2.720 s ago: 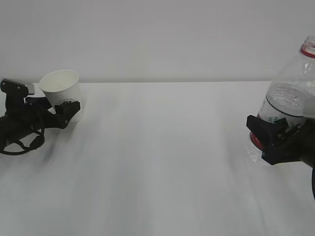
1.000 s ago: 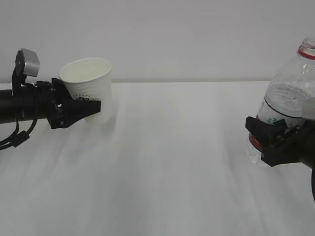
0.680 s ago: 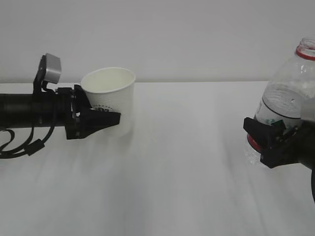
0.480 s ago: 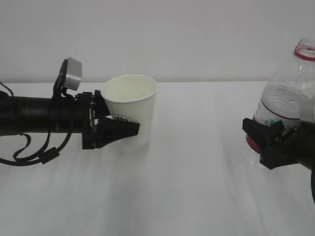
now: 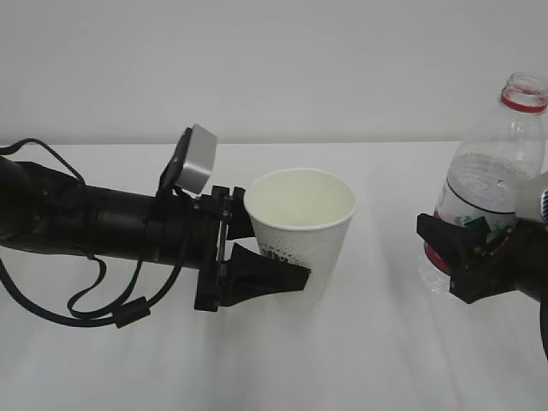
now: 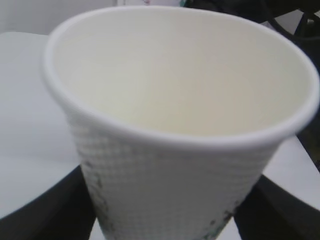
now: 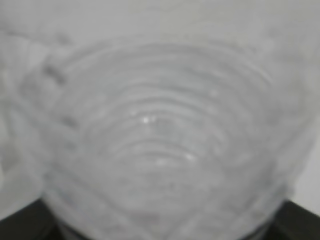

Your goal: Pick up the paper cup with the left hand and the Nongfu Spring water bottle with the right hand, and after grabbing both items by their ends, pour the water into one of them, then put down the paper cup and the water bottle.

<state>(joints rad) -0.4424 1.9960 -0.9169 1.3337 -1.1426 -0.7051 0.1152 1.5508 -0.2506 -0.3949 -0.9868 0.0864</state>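
Note:
The white paper cup with green print hangs upright over the middle of the table, held near its base by my left gripper, which is shut on it. In the left wrist view the paper cup fills the frame, empty inside, with a black finger on each side. At the right, my right gripper is shut on the lower body of the Nongfu Spring water bottle, which stands upright and uncapped with its red neck ring on top. The ribbed bottle blurs the right wrist view. No stream of water shows.
The white table runs under both arms to a plain white wall behind. The left arm, with its cables, stretches in from the left edge. A gap of bare table separates cup and bottle.
My left arm has carried the cup rightward and nearer the camera, from the far left to the table's middle. The bottle has shifted slightly left in the right gripper's hold.

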